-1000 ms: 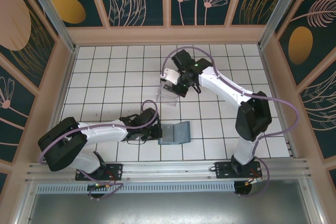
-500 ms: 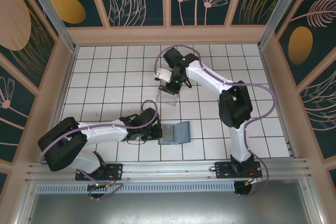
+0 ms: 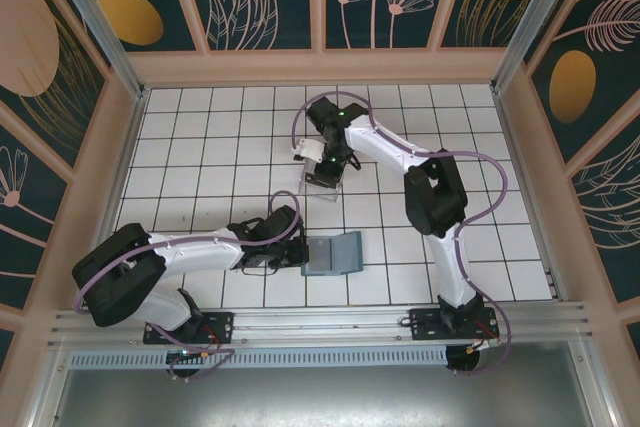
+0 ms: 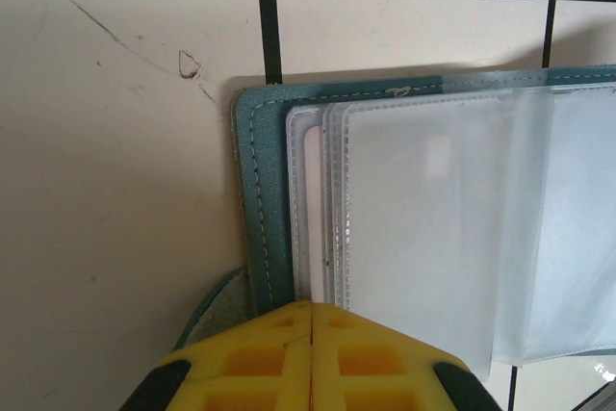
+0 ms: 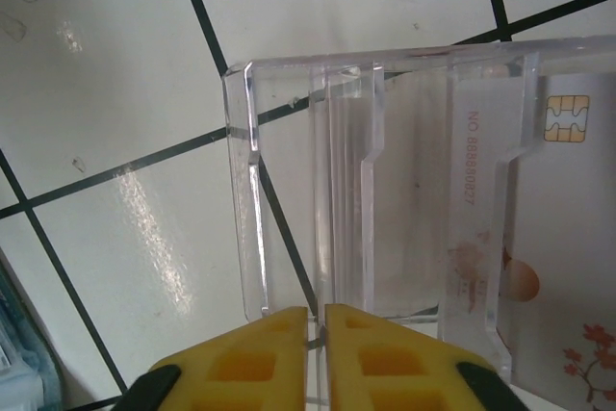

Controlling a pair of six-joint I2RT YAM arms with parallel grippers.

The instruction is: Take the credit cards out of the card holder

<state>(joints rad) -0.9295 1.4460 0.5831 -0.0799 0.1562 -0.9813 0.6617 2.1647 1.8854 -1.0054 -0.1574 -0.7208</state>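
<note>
The card holder lies open and flat on the tiles, teal with clear sleeves, and a pale strip shows in its left slot. My left gripper is shut, its tips resting on the holder's near edge beside a small teal tab. A pale pinkish-white credit card with a chip and flower print lies in the clear ridged tray. My right gripper hovers at the tray's near edge, jaws a narrow slit apart, and nothing clearly sits between them.
White tiles with dark grid lines cover the table inside wooden walls. A metal rail runs along the near edge by the arm bases. A corner of the card holder shows at the lower left of the right wrist view.
The right arm has folded in, its elbow swinging from the right toward the middle. Its gripper shifted slightly left over the tray. The left arm and card holder stayed put.
</note>
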